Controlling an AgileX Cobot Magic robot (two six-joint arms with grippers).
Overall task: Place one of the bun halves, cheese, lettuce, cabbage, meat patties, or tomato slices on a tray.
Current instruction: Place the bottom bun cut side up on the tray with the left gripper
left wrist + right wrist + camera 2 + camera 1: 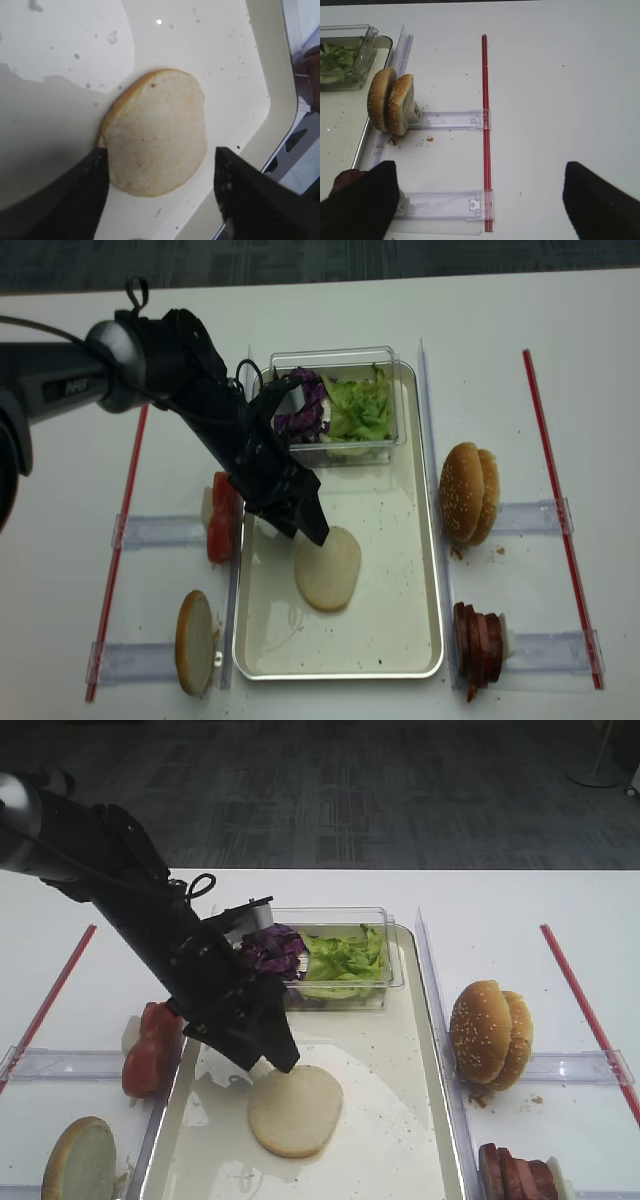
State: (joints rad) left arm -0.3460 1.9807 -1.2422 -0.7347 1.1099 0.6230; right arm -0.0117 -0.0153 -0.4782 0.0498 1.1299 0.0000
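A flat round bun half [295, 1110] lies cut face up on the silvery tray [420, 1120]. My left gripper [283, 1060] hangs just above its far-left edge. In the left wrist view the gripper [160, 152] is open. The bun half [157, 125] lies free between and ahead of its dark fingers [82, 195]. My right gripper [480, 165] is open over bare table with nothing between its fingers. Lettuce [345, 960] and purple cabbage [272, 948] fill a clear tub at the tray's far end. Tomato slices [150, 1050] stand left of the tray and meat patties [515, 1175] at its front right.
Two sesame-seeded bun halves [490, 1033] stand on edge right of the tray, and another pale bun half [78, 1160] stands at the front left. Clear plastic holders [445, 120] and red strips [485, 125] lie on the white table on both sides.
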